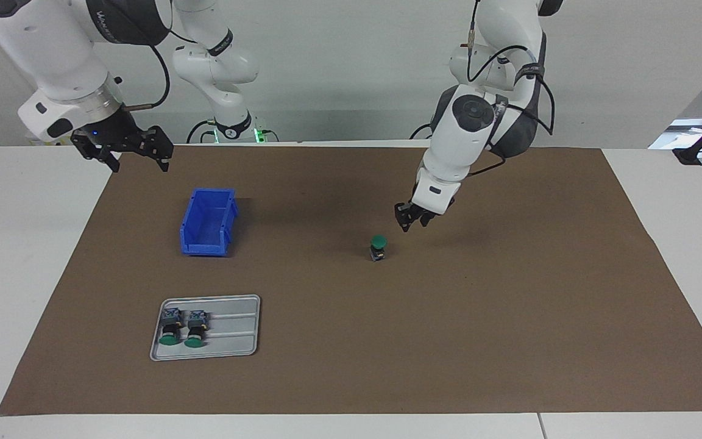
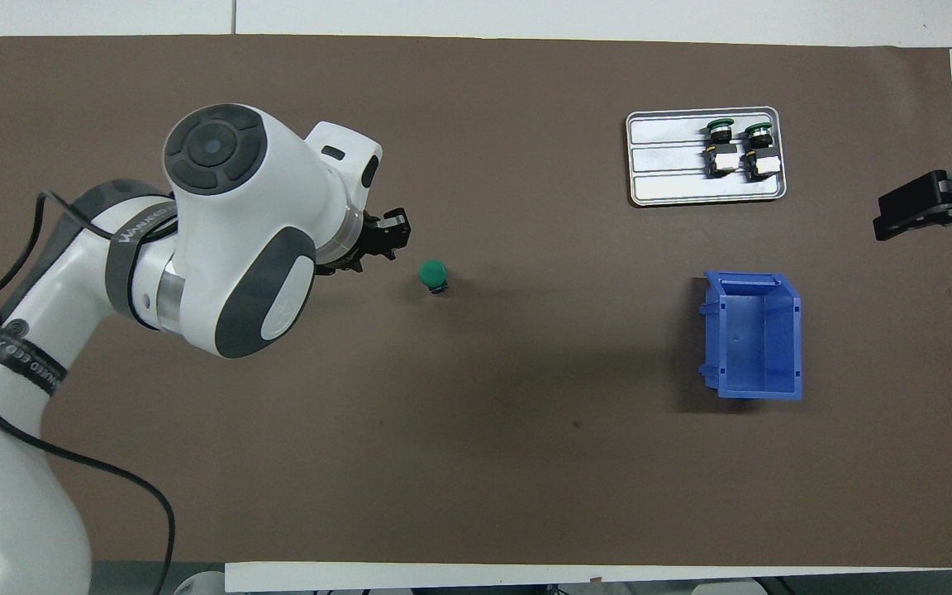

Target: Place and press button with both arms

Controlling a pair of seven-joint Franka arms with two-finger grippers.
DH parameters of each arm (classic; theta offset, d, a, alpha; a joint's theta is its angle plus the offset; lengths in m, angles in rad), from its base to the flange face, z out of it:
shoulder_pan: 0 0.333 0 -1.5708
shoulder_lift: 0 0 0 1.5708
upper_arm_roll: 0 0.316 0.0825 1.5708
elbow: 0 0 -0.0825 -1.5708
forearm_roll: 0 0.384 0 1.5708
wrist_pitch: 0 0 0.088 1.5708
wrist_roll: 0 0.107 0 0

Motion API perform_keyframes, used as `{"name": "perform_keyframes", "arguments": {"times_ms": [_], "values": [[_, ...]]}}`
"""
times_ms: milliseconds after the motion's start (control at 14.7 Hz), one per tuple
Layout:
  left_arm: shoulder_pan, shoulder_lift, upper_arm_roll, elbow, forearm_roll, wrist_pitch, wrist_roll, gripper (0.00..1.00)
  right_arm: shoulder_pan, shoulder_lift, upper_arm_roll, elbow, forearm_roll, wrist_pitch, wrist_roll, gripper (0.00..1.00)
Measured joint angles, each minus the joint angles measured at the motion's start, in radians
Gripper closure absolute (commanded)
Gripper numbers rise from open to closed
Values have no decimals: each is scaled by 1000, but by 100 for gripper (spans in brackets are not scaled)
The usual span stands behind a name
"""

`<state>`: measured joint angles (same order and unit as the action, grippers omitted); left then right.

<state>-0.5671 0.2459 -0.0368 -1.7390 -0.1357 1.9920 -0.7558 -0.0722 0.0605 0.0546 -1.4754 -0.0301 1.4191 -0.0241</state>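
Standing upright on the brown mat (image 1: 509, 341), the green-capped button (image 1: 378, 247) sits cap up near the middle of the table, on its own and touched by nothing. Left gripper (image 1: 410, 221) hangs just beside it, toward the left arm's end, low over the mat but clear of the cap; overhead it shows as a small black tip (image 2: 381, 244) short of the button (image 2: 434, 275). Its fingers hold nothing; they are half open, and whether they are closing I cannot tell.

Right gripper (image 1: 124, 148) waits raised at the right arm's end of the table, over the mat's edge, fingers spread and empty.

Step in hand, as I judge it: placing looks done, since one button stands free on the mat, and the press is being set up. Two twin buttons (image 1: 182, 327) lie on their sides in the grey tray (image 1: 238, 323), farther from the robots than the blue bin (image 1: 208, 222), which is empty.

Next move calls for: bring the left gripper's tip squarely over the green cap, then drive straight down. The switch is small and top-heavy on a narrow block, so an off-centre push would likely tip it. The right arm could steady the block, though it is well apart now.
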Motion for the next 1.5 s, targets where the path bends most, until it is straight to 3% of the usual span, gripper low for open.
{"name": "perform_keyframes", "arguments": {"times_ms": [68, 272, 1498], "values": [[-19, 22, 0, 17, 0, -6, -1, 96, 0, 0, 0, 0, 0, 0, 0, 1], [-59, 67, 0, 34, 2, -7, -19, 100, 0, 0, 0, 0, 0, 0, 0, 1], [-82, 125, 2, 16, 11, 122, -81, 100, 0, 0, 0, 0, 0, 0, 0, 1]]}}
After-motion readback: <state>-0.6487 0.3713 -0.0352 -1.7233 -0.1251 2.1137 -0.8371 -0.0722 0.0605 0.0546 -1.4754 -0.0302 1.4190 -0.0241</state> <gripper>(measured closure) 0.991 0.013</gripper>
